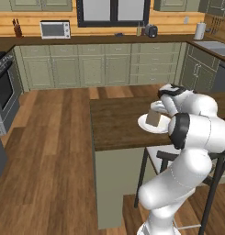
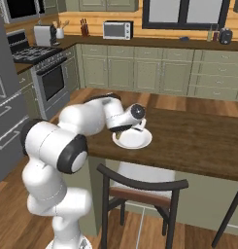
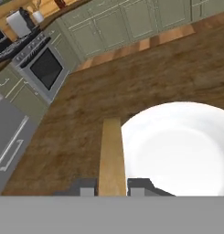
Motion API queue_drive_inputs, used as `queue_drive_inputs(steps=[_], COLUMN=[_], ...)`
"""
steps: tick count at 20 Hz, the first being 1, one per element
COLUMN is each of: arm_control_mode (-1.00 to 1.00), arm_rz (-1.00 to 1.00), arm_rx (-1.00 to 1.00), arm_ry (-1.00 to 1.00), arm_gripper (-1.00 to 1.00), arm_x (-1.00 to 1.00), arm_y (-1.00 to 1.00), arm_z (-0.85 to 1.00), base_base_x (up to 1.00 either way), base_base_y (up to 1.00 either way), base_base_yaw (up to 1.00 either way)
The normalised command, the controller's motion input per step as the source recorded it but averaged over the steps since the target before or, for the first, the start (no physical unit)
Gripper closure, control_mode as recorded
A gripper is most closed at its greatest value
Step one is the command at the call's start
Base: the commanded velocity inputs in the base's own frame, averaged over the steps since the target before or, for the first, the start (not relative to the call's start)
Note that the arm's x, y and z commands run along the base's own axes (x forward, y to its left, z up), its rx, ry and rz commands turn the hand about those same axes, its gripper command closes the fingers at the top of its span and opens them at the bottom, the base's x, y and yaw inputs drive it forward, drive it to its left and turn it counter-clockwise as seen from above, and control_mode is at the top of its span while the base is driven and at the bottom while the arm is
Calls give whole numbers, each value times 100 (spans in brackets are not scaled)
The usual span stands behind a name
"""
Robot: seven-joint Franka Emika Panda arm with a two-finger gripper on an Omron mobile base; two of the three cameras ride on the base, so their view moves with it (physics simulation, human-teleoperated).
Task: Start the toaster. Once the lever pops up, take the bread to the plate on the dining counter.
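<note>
My gripper (image 3: 112, 188) is shut on the bread (image 3: 112, 155), a tan slice seen edge-on between the two dark fingertips (image 3: 139, 186). The slice hangs upright just over the left rim of the white plate (image 3: 182, 146) on the dark wooden dining counter (image 3: 86, 105). From the left base view, the bread (image 1: 153, 118) stands over the plate (image 1: 148, 125) under my hand. The plate (image 2: 136, 140) lies near the counter's front edge (image 2: 198, 138). The toaster (image 1: 151, 30) stands far back on the rear worktop; its lever is too small to make out.
A black chair (image 2: 140, 187) is tucked under the island's near side. A stove (image 2: 47, 73) stands at the left, with a microwave (image 1: 55, 29) on the rear worktop. At the right are a sink (image 1: 215, 46) and a paper roll (image 1: 200, 30). Open wood floor lies left of the island.
</note>
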Motion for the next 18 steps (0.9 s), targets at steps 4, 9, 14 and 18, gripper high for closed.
queue_drive_inputs(steps=[4, 9, 14, 18], arm_control_mode=[-100, -100, -100, -100], arm_rz=[0, 0, 0, 0], arm_rx=[0, 0, 0, 0], arm_ry=[-15, -13, -4, -1], arm_gripper=[100, 100, 100, 100], arm_x=[23, 35, 31, 21], arm_y=[0, -3, -9, -16], arm_z=[-36, -30, -22, -6], base_base_x=[0, 0, 0, 0], base_base_y=[0, 0, 0, 0], base_base_yaw=[0, 0, 0, 0])
